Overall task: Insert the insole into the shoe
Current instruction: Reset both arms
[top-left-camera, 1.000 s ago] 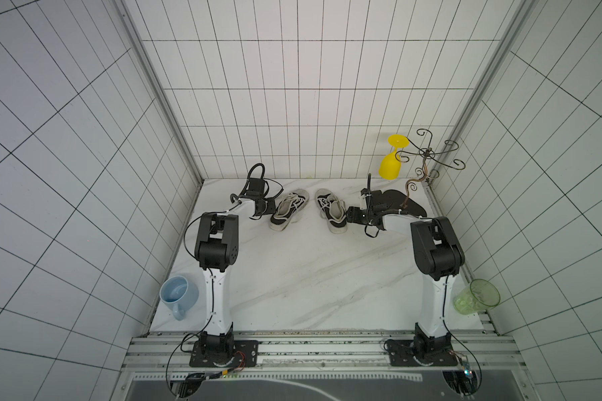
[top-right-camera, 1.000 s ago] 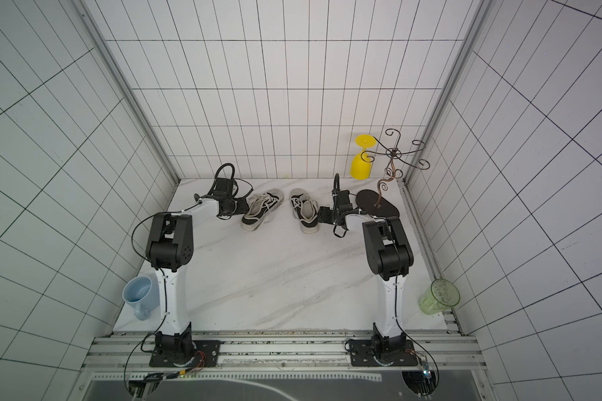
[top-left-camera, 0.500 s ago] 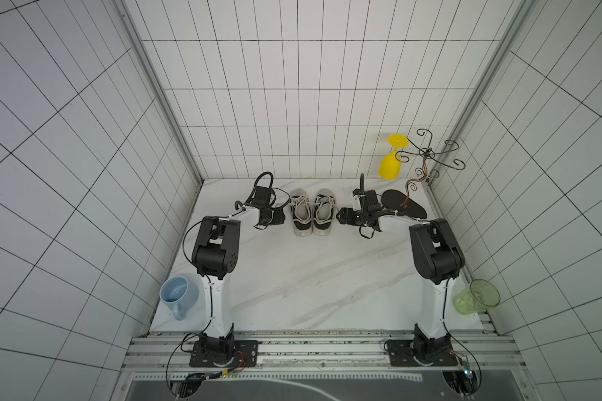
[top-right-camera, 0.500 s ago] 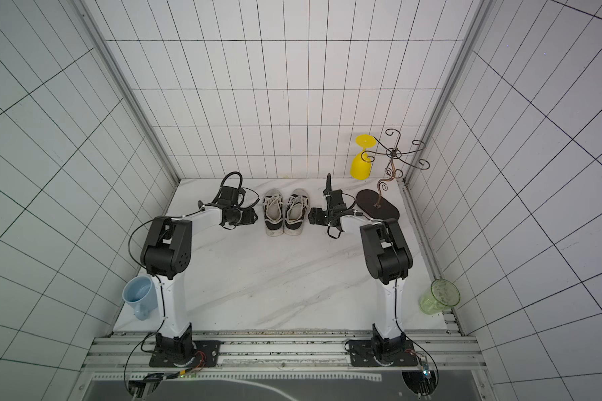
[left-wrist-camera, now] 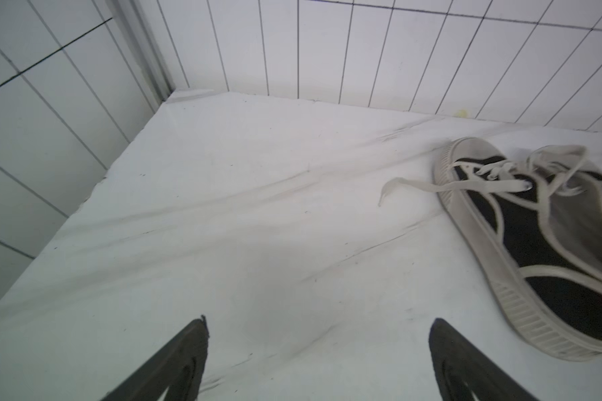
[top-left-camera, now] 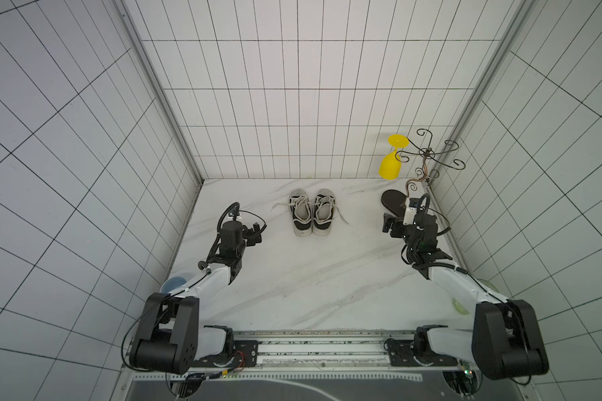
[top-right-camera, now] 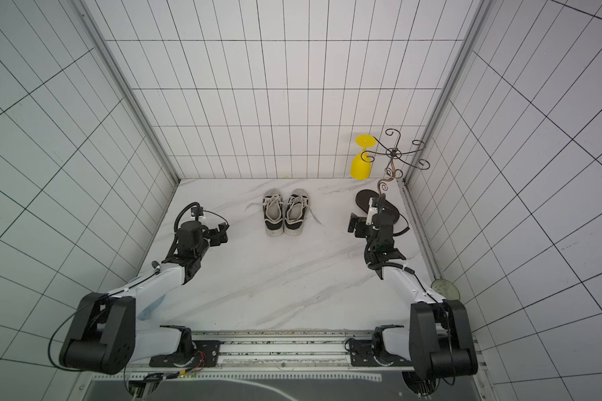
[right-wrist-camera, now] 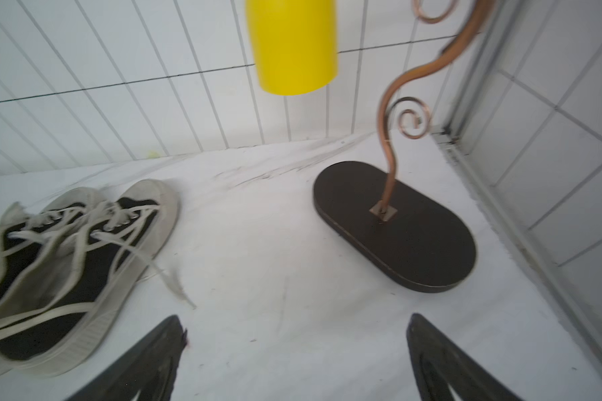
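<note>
Marble table (top-left-camera: 292, 277): shoes (top-left-camera: 302, 216) side by side near the back, toes to the wall (top-left-camera: 292, 139), left hand (top-left-camera: 256, 235) and right hand (top-left-camera: 389, 227) flanking them well apart, both spread wide, empty.

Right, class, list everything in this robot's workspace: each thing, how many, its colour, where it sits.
table: one, white marble
shoes: two, black with off-white trim, side by side, back middle
stand: one, dark wire, oval base, back right corner
goblet: one, yellow, hanging upside down from the stand
mug: one, blue, left edge, partly hidden
glass: one, pale green, right edge
left gripper: one, black, open and empty, left of the shoes
right gripper: one, black, open and empty, beside the stand's base
</note>
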Tool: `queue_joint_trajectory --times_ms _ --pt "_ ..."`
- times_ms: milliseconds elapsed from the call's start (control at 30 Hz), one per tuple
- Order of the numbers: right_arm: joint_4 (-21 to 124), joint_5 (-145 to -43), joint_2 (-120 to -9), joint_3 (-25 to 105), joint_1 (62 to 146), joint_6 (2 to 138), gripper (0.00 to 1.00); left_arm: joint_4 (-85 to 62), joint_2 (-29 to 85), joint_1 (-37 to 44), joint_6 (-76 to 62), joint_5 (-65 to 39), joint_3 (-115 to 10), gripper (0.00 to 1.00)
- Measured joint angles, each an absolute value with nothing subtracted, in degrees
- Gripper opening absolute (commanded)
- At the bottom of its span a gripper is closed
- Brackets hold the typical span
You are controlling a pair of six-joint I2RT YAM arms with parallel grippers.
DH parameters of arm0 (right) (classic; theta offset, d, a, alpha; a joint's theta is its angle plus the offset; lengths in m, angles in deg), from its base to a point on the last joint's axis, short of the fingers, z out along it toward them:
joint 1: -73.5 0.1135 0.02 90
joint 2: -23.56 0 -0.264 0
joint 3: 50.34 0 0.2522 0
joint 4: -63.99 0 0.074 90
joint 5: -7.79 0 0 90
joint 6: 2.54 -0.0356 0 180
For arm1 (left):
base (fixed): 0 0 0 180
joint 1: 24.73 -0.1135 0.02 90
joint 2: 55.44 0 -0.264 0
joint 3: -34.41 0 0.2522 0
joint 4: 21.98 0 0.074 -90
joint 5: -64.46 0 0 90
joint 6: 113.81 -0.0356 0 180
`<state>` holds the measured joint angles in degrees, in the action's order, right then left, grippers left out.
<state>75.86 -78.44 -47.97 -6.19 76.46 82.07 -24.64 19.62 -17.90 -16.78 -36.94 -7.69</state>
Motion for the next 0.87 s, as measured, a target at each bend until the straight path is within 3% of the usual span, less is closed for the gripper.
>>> queue_joint_trajectory --times_ms 233,433,867 --pt "95.3 -75.9 -56.6 -16.1 72.4 84.2 0.99 -39.4 24.7 -18.3 -20.0 -40.1 -2.4 0.98" --pt "111.2 -76.1 -64.5 -19.5 72.4 85.5 0.99 -61.1 34.6 -20.3 -23.5 -34.8 2.0 0.98" --pt "119.1 -76.1 -65.2 -20.4 72.4 86.3 0.99 -63.2 35.0 -18.8 -24.8 -37.2 0.4 0.98"
